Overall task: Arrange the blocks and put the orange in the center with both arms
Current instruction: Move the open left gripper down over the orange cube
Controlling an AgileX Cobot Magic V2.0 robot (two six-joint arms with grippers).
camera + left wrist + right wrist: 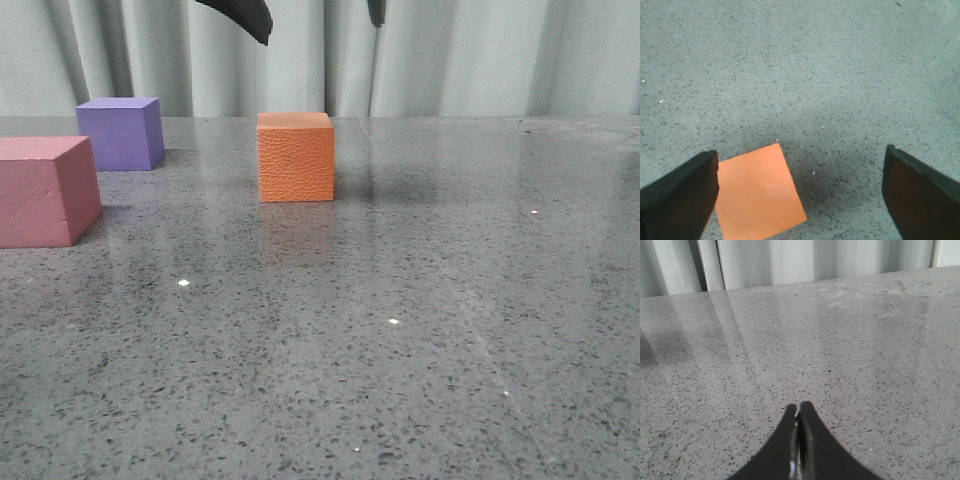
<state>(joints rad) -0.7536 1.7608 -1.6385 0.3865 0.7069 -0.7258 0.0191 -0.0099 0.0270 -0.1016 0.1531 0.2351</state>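
Orange block [296, 157] sits on the grey table [400, 330], under the left gripper [800, 195] with jaws wide apart. Right gripper [798, 440] jaws are pressed together, holding nothing.

The pink-red cube [45, 190] is cut off at the front view's left edge; only the left tool's [310, 15] fingertips show at its top edge.

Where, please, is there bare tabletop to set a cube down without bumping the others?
The widest free patch is the table right of the orange cube, and the whole near strip in front of all three cubes. The left is crowded: the pink cube and purple cube sit close together, leaving a smaller gap before the orange.
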